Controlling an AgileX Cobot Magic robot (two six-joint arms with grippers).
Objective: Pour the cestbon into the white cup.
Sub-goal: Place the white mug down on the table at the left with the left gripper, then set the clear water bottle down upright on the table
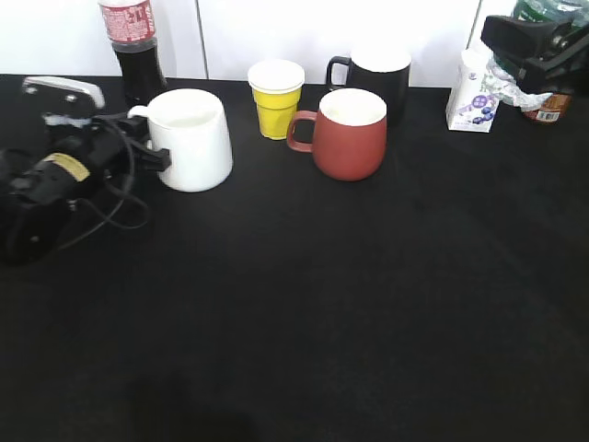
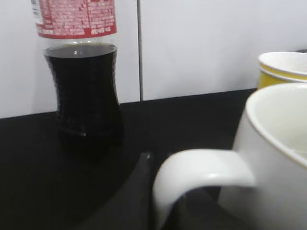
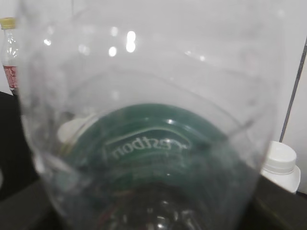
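The white cup [image 1: 190,140] stands on the black table at the left, with its handle turned toward my left gripper [image 1: 145,150]. In the left wrist view, my left gripper [image 2: 168,203] has its dark fingers on either side of the white cup's loop handle [image 2: 201,170], shut on it. My right gripper [image 1: 532,44] is raised at the far right top corner and holds the cestbon [image 1: 545,9], of which the green-labelled part and some clear plastic show there. In the right wrist view the clear cestbon [image 3: 144,143] fills the frame and hides the fingers.
A dark cola bottle [image 1: 134,46] stands just behind the white cup and also shows in the left wrist view [image 2: 84,81]. A yellow cup [image 1: 276,98], a black mug [image 1: 373,75] and a red-brown mug [image 1: 351,134] stand mid-back. A white carton [image 1: 473,92] and a brown bottle [image 1: 552,107] are at back right.
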